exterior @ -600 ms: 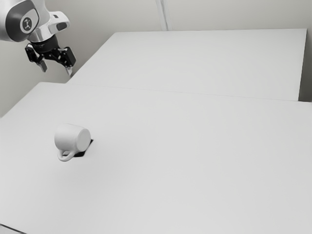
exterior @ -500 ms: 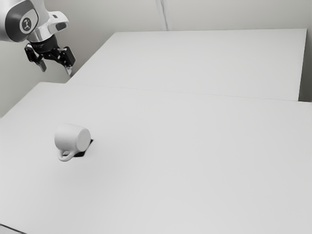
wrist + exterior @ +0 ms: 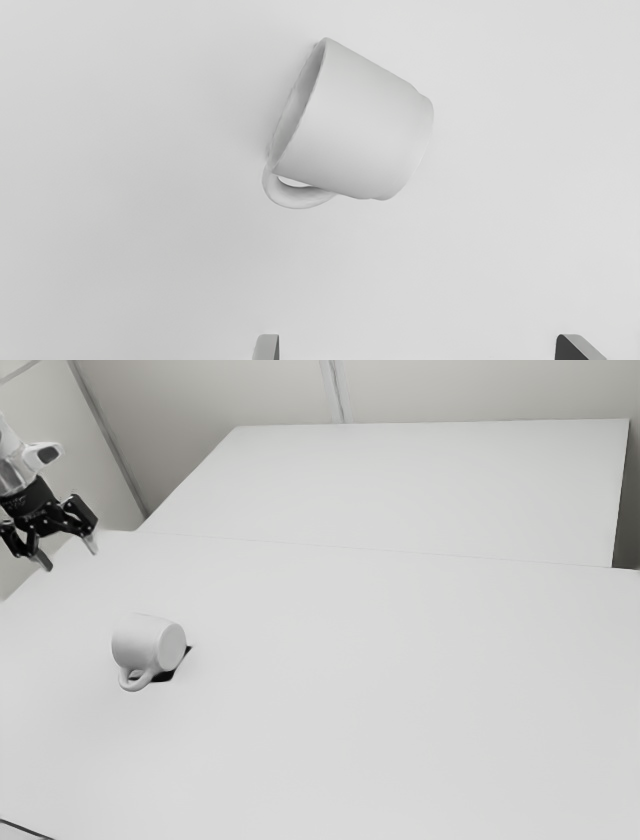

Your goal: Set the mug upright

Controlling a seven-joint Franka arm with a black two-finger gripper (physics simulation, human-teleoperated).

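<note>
Mug [image 3: 145, 644] is lying on its side on the desk [image 3: 400, 690], lower than the tool [image 3: 68, 557] and well apart from it, toward the exterior view's right. The tool is hanging in the air and is holding nothing; its two fingers are standing wide apart. In the wrist view, the mug is resting beyond the fingertips [image 3: 266, 349], touching neither one.
</note>
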